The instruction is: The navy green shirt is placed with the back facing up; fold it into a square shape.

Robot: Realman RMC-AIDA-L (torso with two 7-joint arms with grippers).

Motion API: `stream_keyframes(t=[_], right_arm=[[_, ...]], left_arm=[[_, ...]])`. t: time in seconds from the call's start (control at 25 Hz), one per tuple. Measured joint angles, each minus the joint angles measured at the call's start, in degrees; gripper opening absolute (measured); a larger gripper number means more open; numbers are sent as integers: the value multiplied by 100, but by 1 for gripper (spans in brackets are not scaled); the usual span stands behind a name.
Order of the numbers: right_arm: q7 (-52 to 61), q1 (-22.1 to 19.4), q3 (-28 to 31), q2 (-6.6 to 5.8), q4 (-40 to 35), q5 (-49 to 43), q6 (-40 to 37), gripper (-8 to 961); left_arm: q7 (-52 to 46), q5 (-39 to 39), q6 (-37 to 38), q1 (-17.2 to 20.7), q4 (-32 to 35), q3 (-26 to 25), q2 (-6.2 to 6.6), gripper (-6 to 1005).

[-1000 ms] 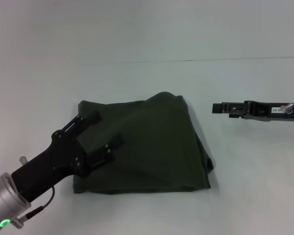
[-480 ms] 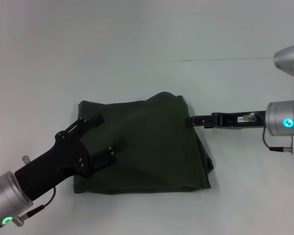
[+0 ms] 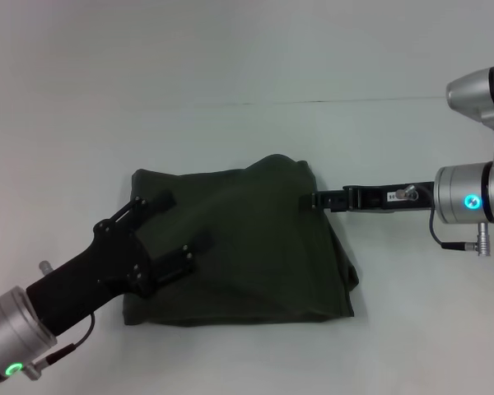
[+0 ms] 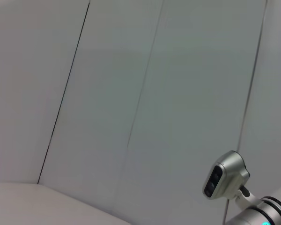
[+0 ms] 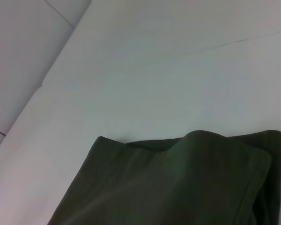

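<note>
The navy green shirt (image 3: 247,247) lies on the white table as a rough square with its plain side up; its right edge is bunched and uneven. In the right wrist view the shirt (image 5: 178,187) fills the near part of the picture, and no fingers show. My left gripper (image 3: 184,220) rests over the shirt's left part, open, with its two black fingers spread across the cloth. Reaching in level from the right, my right gripper (image 3: 317,198) has its tip at the upper right edge of the shirt.
The white table (image 3: 247,66) extends around the shirt, with a thin seam line (image 3: 313,102) across its far part. The left wrist view shows only pale wall panels and a silver joint (image 4: 227,173) of the right arm.
My right arm has moved left from beside the table's right part until its tip reached the shirt's right edge. The left arm has hardly moved.
</note>
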Motion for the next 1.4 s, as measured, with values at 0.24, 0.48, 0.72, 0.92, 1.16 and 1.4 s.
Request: stream_keyframes(t=[0.24, 0.48, 0.72, 0.92, 1.16, 1.4], right_arm=[[65, 13, -10, -6, 12, -4, 58, 881], [72, 49, -35, 63, 68, -9, 307, 881], [74, 87, -120, 147, 85, -9, 449, 877], [74, 11, -80, 126, -9, 19, 377, 760], [74, -268, 148, 110, -575, 35, -203, 759], [1, -320, 168, 170, -951, 52, -490, 737]], left_arm=[[-2, -18, -51, 1, -9, -1, -8, 903], [-9, -37, -62, -5, -17, -1, -7, 903], [-38, -39, -82, -29, -9, -25, 0, 904], [-96, -39, -139, -46, 15, -23, 0, 904], [-248, -38, -234, -48, 29, -42, 23, 903], [-307, -49, -274, -22, 36, -52, 49, 904]])
